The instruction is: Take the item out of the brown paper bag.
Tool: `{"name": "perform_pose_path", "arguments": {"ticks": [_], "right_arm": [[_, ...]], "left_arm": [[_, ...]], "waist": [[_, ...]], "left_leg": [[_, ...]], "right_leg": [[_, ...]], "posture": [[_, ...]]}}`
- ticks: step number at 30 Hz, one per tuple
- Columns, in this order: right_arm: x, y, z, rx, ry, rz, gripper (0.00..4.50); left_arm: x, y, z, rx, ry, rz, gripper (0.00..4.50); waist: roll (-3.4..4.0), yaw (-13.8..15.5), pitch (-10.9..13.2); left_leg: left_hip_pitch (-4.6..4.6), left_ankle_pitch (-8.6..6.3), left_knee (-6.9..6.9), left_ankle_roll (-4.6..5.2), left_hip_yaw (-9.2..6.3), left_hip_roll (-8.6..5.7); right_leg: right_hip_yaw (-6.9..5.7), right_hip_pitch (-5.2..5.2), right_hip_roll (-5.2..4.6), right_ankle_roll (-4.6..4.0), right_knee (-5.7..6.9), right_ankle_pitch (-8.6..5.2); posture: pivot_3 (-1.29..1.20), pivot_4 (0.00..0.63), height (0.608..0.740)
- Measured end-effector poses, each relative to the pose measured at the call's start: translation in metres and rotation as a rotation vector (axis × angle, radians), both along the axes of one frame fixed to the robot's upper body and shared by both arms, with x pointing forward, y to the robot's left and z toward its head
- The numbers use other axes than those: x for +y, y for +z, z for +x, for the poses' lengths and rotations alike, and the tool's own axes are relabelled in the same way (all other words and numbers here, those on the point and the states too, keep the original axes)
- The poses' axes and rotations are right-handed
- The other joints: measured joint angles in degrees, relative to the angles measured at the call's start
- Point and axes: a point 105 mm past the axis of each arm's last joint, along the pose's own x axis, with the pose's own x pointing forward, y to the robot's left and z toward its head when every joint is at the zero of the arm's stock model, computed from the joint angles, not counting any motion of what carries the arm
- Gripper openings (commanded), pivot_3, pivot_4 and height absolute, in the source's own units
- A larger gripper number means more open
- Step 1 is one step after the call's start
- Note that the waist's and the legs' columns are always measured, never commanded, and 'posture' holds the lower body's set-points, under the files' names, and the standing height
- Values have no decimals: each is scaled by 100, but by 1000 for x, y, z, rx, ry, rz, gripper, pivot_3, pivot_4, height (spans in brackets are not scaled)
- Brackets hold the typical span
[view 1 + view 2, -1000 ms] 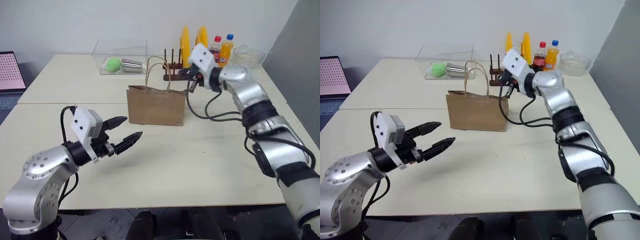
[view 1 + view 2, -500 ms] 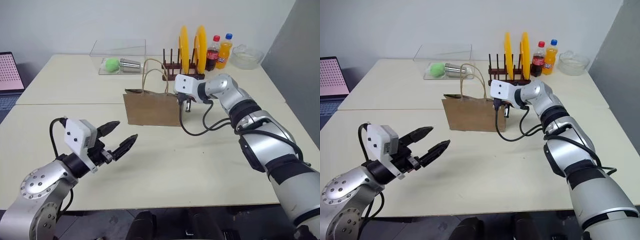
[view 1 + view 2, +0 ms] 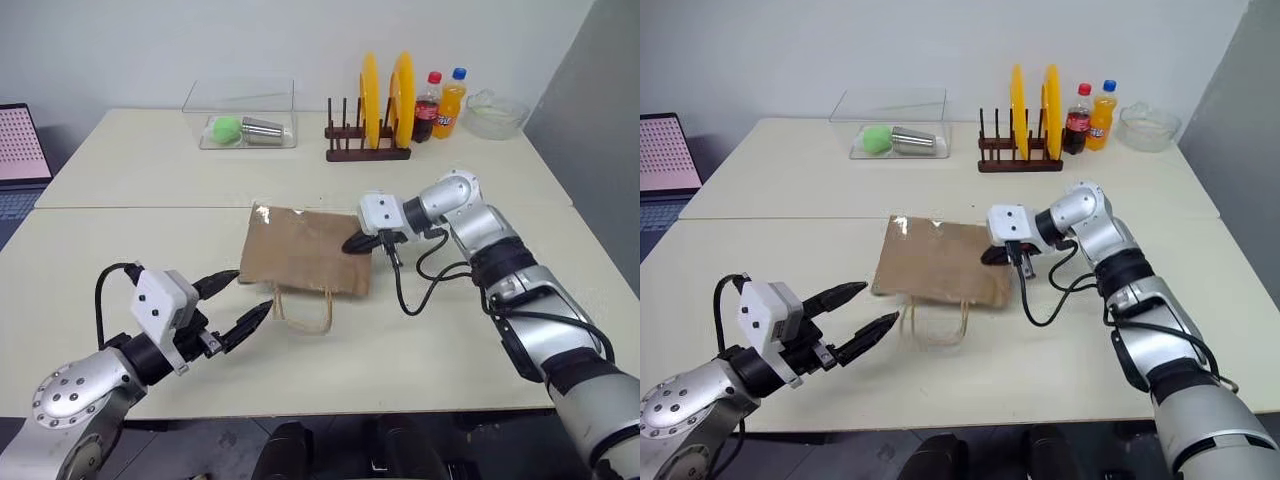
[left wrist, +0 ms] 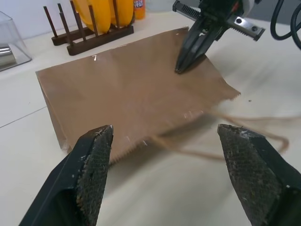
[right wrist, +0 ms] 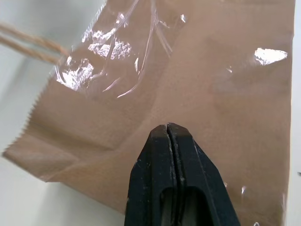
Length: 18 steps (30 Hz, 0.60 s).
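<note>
The brown paper bag is tipping over onto its side on the bench, its serrated mouth edge and two cord handles turned toward the robot. The item to be taken out is not visible; whether it sits inside the bag cannot be told.

The right gripper rests its tip on the bag's upper face near the bag's right edge. Its jaws are pressed fully together with nothing between them, as the right wrist view shows.

The left gripper hovers just in front of the bag's mouth, near the bag's left corner and beside the handles, apart from the paper. Its jaws stand wide apart and empty; in the left wrist view the bag's mouth edge lies between the two fingers.

Beyond the bag stand a wooden plate rack with yellow plates, two soda bottles and a clear box.
</note>
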Motion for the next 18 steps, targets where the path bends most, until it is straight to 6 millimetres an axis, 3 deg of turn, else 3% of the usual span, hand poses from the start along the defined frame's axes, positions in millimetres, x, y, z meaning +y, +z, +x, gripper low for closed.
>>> {"name": "perform_pose_path", "arguments": {"ticks": [5,8,10,12,18], "right_arm": [[4,6,-6,-17,6,22,31],[0,21,-18,-15,0,127,31],[-8,32,-26,-27,-20,182,0],[-23,33,-37,-24,-77,240,381],[-46,0,-83,150,-228,296,2356]], "left_arm": [[0,1,-2,-12,-48,62,3715],[7,9,6,-67,-81,156,3715],[10,13,11,-106,-96,215,4074],[8,10,14,-121,-167,295,4495],[2,-16,5,-162,-484,535,4500]], "waist": [[6,-1,4],[11,45,7],[12,76,8],[6,138,3],[20,154,12]], "left_leg": [[0,0,0,0,0,0],[-4,0,-1,0,-9,0],[-6,-1,-1,-1,-7,-1],[-8,-1,-7,-1,-12,0],[-10,-2,-30,-1,-3,2]], "right_leg": [[-2,-1,0,-2,0,-2],[-9,-1,0,-3,-2,-3],[-8,0,-1,-3,-10,-3],[-13,2,-1,-2,-24,-3],[-9,-3,-3,-7,-39,-8]], "posture": [[0,150,740],[0,150,740],[0,150,740],[0,150,740],[0,150,740]]}}
